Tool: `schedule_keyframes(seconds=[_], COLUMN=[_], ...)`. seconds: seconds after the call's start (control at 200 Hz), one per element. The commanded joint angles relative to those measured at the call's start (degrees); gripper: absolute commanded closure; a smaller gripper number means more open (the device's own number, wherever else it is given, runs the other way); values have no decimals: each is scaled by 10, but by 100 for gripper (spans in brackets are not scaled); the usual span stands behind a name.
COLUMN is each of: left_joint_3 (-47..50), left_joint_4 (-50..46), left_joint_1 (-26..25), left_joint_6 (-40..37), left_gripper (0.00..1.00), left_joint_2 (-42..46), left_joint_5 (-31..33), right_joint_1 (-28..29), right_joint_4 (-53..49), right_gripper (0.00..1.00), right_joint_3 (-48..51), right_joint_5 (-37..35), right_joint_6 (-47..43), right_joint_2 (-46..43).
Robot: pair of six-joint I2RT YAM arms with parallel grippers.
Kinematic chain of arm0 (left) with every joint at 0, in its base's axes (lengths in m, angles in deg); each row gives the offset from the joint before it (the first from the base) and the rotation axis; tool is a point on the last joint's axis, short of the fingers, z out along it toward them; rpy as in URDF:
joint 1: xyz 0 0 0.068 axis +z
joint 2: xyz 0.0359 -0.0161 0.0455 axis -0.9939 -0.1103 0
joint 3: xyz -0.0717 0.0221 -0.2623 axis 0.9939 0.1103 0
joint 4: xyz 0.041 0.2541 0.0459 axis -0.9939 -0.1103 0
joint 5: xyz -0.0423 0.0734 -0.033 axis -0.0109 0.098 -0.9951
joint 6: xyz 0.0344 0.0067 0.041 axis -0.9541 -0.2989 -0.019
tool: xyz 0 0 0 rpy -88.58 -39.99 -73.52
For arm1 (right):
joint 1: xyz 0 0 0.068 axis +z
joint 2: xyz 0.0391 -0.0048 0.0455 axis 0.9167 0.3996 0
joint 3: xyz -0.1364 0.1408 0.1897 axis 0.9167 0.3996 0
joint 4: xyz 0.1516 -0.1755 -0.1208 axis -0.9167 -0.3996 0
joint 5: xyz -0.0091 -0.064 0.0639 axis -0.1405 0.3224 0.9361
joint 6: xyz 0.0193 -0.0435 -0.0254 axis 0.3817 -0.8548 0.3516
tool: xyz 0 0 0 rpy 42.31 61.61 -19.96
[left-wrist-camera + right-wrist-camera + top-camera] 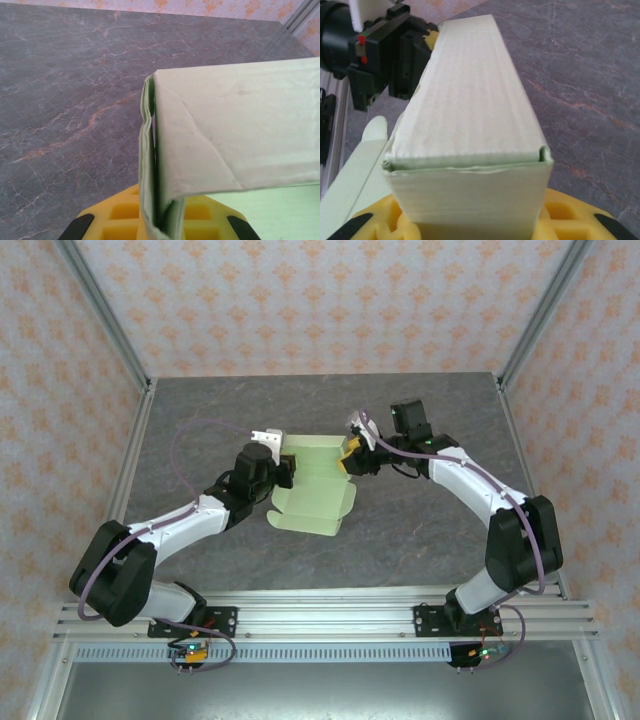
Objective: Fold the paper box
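Left end effector (287, 472) pinches paper box (312, 502); right end effector (349, 455) opposite.

pale green paper box (310, 502), partly folded, flaps open

My left end effector (284, 472) is clamped on the left edge of the paper box (312, 502), a pale green sheet, partly folded, with its rear wall raised. My right end effector (350, 457) meets that wall's right end; its grip is indeterminate. The front flaps extend over the grey worktop (420, 530).
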Motion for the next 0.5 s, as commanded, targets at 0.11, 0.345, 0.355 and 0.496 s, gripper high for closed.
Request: schedule_keyframes(seconds=[0.11,0.345,0.355,0.496], left_joint_3=[-1,6,6,7], left_joint_4=[15,23,24,16], left_joint_1=[-9,-10,-10,-10], left_joint_6=[-17,-24,-24,-26], left_gripper=[100,100,100,100], left_joint_2=[-6,5,5,12], left_joint_5=[6,11,11,9], right_joint_1=[9,6,6,7], right_joint_4=[9,15,14,-14], right_gripper=[61,37,37,55], right_joint_3=[-15,-23,-26,-49], right_joint_5=[-12,20,21,36], right_joint_6=[1,8,8,-12], right_joint_2=[-10,-15,-13,0])
